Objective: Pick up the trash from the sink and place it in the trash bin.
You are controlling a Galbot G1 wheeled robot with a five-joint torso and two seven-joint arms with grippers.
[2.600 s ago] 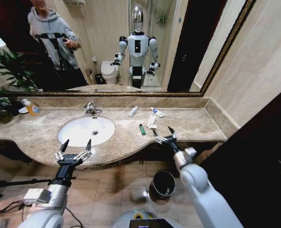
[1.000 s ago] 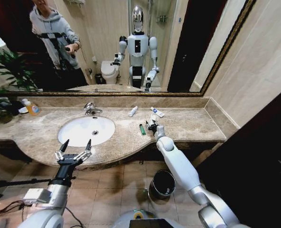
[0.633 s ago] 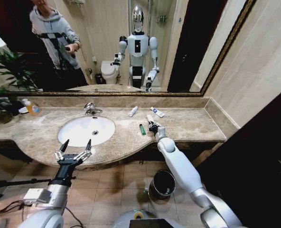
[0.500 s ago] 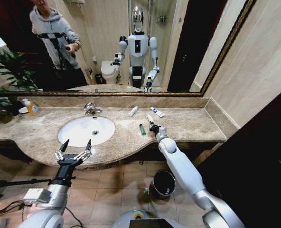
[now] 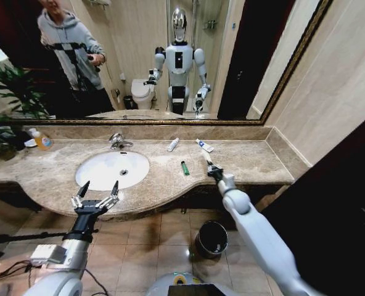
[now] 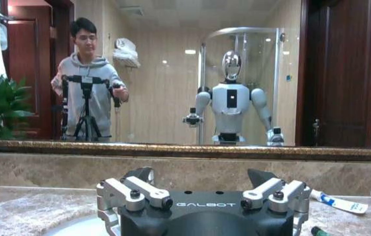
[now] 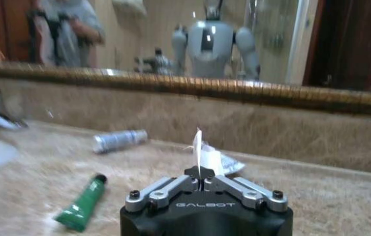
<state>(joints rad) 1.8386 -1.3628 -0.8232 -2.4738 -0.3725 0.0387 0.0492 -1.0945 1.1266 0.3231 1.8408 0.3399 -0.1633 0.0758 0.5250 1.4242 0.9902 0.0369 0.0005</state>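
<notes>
My right gripper [image 5: 211, 168] hovers over the counter's front right part, shut on a thin piece of white paper [image 7: 199, 146] that sticks up between its fingers. On the marble to its left lies a green tube [image 5: 184, 168] [image 7: 82, 202]. Farther back near the wall lie a white tube [image 5: 172, 144] [image 7: 120, 140] and a white tube with blue print [image 5: 203, 145] [image 6: 337, 202]. The white oval sink [image 5: 91, 179] is left of them. My left gripper [image 5: 97, 192] [image 6: 200, 178] stays open in front of the counter edge below the sink. The dark trash bin [image 5: 211, 239] stands on the floor under the counter.
A chrome faucet [image 5: 116, 141] stands behind the basin. An orange soap bottle [image 5: 42, 140] and a green plant [image 5: 4, 117] occupy the counter's far left. A mirror covers the wall behind. The counter ends on the right near a dark door.
My right gripper reached over the counter, shut on the white paper beside the green tube, and has drawn back to the right and toward the front edge with it. Left arm unmoved.
</notes>
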